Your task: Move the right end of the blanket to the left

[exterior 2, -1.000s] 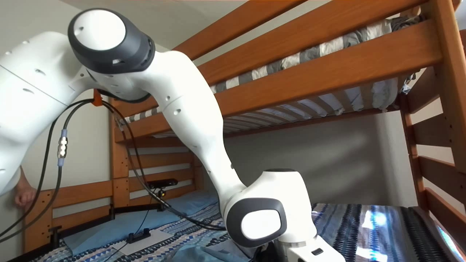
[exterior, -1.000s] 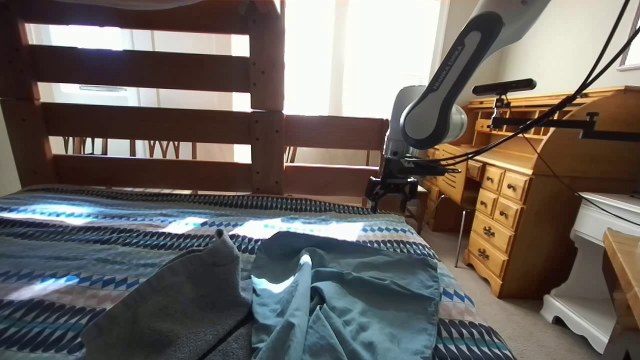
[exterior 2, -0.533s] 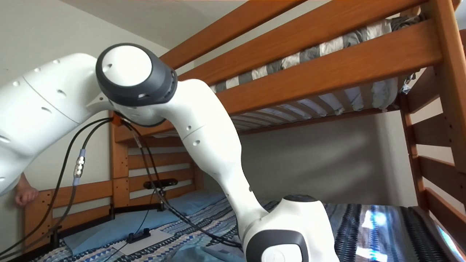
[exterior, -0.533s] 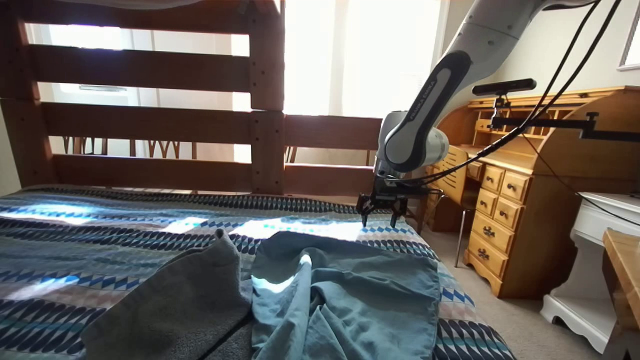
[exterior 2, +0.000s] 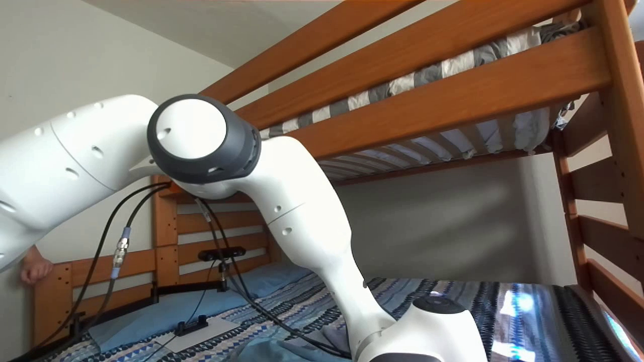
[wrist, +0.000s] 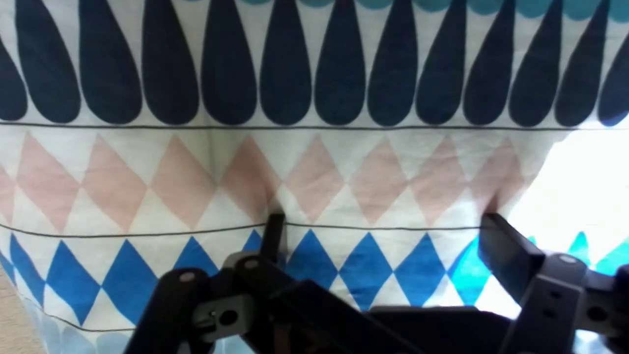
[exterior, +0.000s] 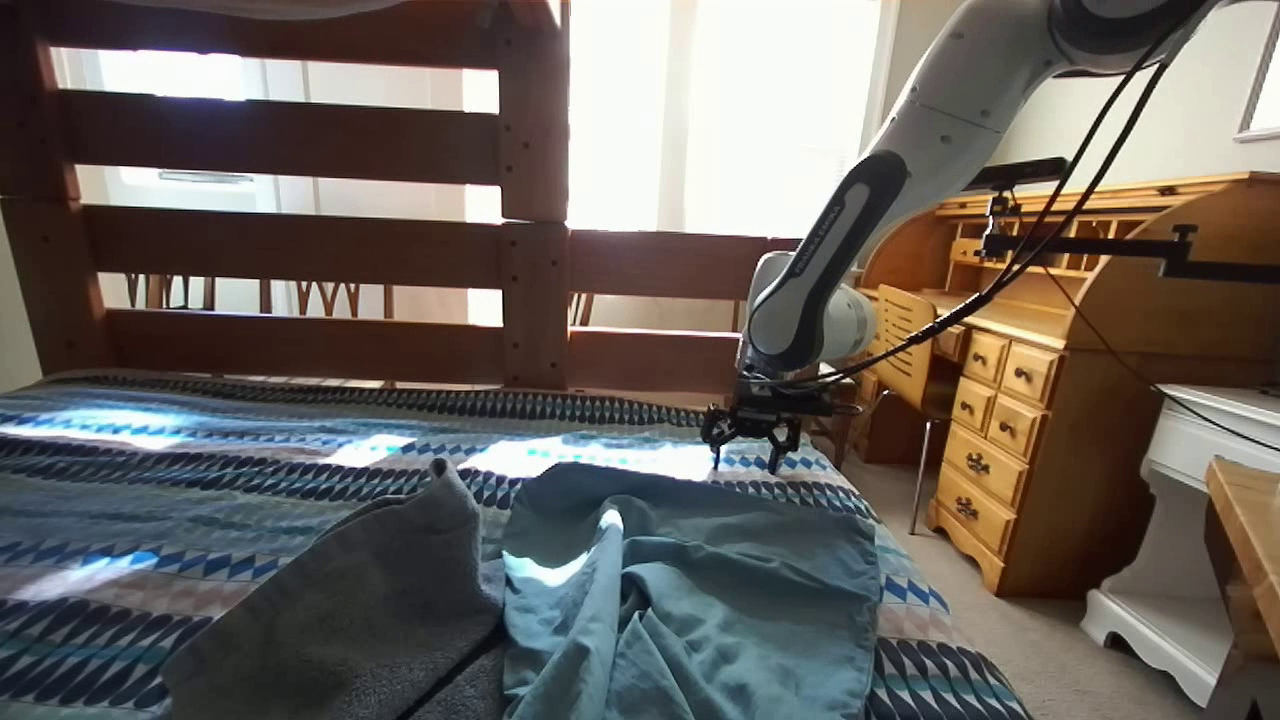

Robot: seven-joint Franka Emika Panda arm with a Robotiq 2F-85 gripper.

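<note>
One gripper (exterior: 744, 468), lower now, over blanket (wrist: 339, 172)

In an exterior view I get a window (exterior: 770, 110) at upper centre, glaring white, and a slatted bunk-bed end (exterior: 300, 245) standing dark against daylight at left. To the right I can see a wooden roll-top desk (exterior: 1090, 420), a chair (exterior: 915, 372), beige carpet (exterior: 1050, 640) and a white nightstand (exterior: 1185, 545). In an exterior view an upper bunk (exterior 2: 453, 103) slants across the upper right, over a shadowed grey wall (exterior 2: 443, 226).
</note>
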